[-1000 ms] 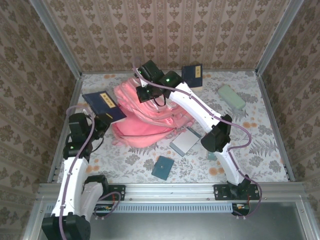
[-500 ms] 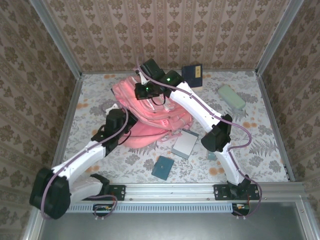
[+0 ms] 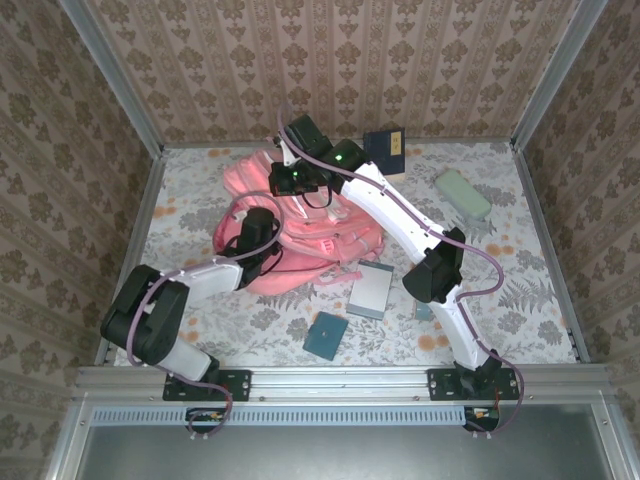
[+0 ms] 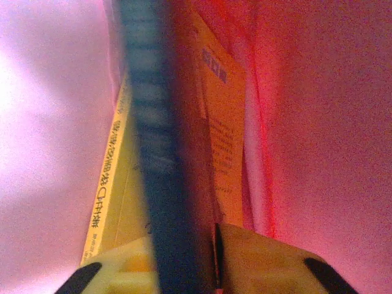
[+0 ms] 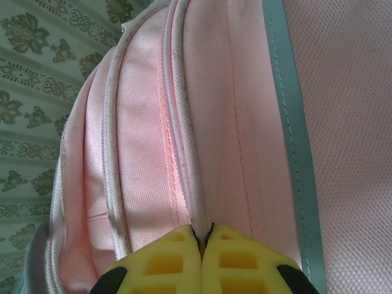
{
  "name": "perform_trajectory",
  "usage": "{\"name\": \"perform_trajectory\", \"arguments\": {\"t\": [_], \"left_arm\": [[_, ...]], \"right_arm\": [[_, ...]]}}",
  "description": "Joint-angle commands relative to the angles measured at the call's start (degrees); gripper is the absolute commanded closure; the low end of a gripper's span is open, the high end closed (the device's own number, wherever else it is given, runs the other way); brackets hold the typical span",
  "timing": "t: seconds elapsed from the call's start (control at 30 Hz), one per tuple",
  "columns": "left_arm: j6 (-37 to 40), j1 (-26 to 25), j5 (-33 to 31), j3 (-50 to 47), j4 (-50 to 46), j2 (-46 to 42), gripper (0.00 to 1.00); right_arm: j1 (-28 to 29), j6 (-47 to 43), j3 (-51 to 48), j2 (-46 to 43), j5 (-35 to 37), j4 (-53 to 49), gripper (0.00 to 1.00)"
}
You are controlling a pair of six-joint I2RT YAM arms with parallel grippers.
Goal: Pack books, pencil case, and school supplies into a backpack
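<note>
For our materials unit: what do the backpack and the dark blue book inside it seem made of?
The backpack looks like woven synthetic fabric, matte: fine weave, stitched seams, corded piping. The dark blue book is probably card or paper: thin flat edge, blurred.

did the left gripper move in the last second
Yes. The left gripper has swung right, away from the table's left rail and into the backpack, shut on the navy book.
</note>
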Motion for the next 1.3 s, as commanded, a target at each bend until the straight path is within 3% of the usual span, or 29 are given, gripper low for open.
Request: {"name": "perform_trajectory", "arguments": {"t": [0.0, 0.07, 0.23, 0.37, 0.53, 0.93, 1.13, 1.17, 1.27], "left_arm": [[-0.9, -0.9, 0.9, 3.2, -0.7, -0.1, 0.50], [-0.7, -0.8, 0.3, 4.1, -5.8, -0.8, 0.31], [4.3, -0.4, -1.5, 8.0, -18.9, -3.0, 0.12], [9.1, 0.5, 0.0, 12.6, -26.7, -1.1, 0.11], [12.8, 1.6, 2.5, 14.8, -29.2, 1.9, 0.12], [19.5, 4.8, 1.0, 19.9, -30.4, 8.6, 0.14], [19.3, 4.9, 2.8, 16.1, -27.2, 4.2, 0.16], [19.5, 5.0, 2.8, 15.5, -27.5, 3.0, 0.15], [20.4, 5.2, 2.6, 14.0, -29.7, -1.6, 0.13]], "right_arm": [[0.7, 1.1, 1.0, -4.8, -3.9, 5.8, 1.00], [0.6, 1.1, 0.7, -4.8, -4.0, 5.8, 1.00], [0.4, 1.2, -0.1, -5.0, -4.2, 6.4, 1.00], [0.3, 1.2, -0.4, -4.8, -4.4, 6.7, 1.00], [0.3, 0.9, -0.4, -4.9, -4.5, 6.4, 1.00], [0.4, 0.2, -1.5, -4.8, -7.4, 6.3, 1.00], [0.2, -1.8, -2.7, -4.8, -6.0, 4.7, 1.00], [0.2, -2.2, -3.2, -4.9, -5.6, 4.6, 0.97], [-0.1, -3.0, -5.5, -5.7, -4.1, 4.6, 0.70]]}}
